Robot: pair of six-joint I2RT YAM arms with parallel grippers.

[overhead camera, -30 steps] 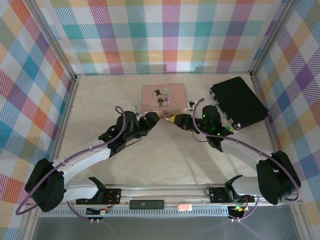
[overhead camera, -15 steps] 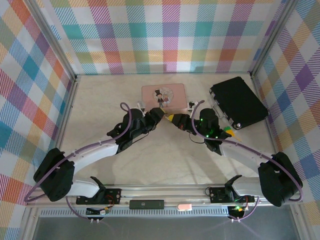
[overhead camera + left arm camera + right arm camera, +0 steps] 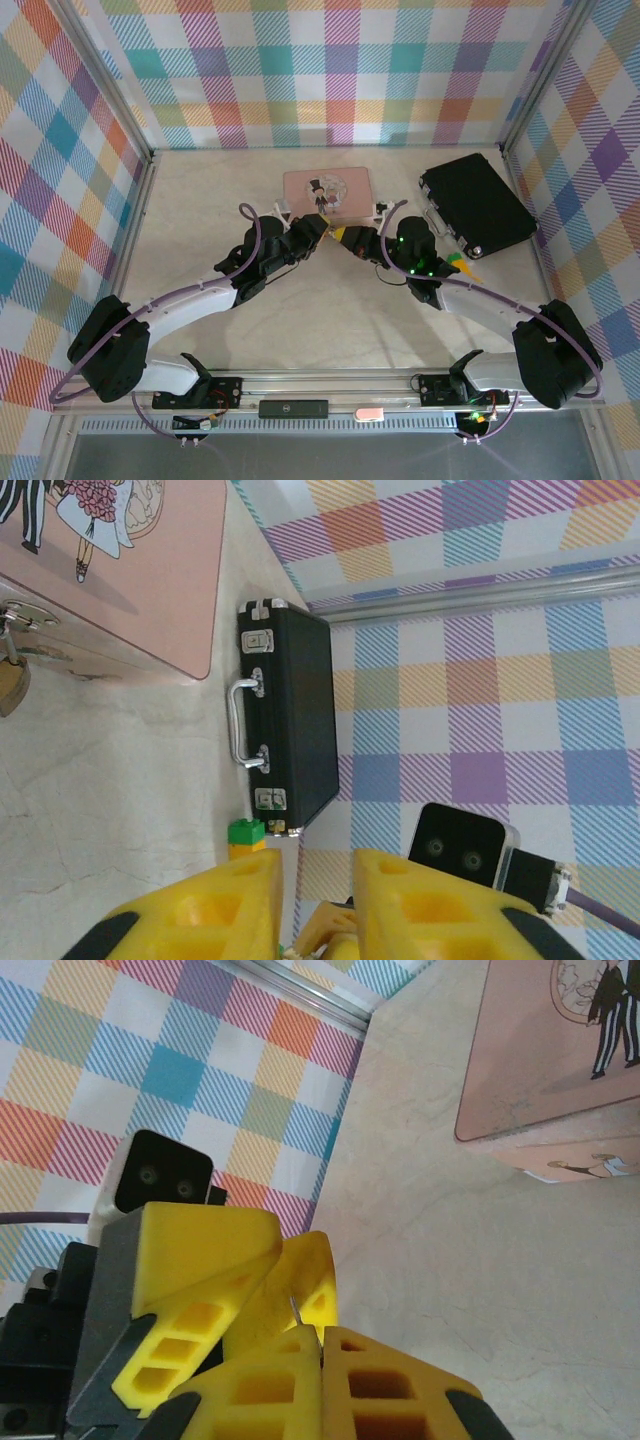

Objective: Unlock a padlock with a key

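hanging from the clasp [image 3: 22,616] on the front wall of the pink tin [image 3: 150,570], the padlock [image 3: 10,685] sits at the far left edge of the left wrist view. it's apart from the left pincer [image 3: 320,868], off to one side of its tips. left pincer fingers slightly apart. right pincer [image 3: 322,1348] fingers pressed together, with the thin metal blade of the key [image 3: 293,1312] poking out at the tips. top view: both pincers nearly tip to tip just in front of the tin; padlock too small to make out there. black case [image 3: 300,710] lies right of the tin.
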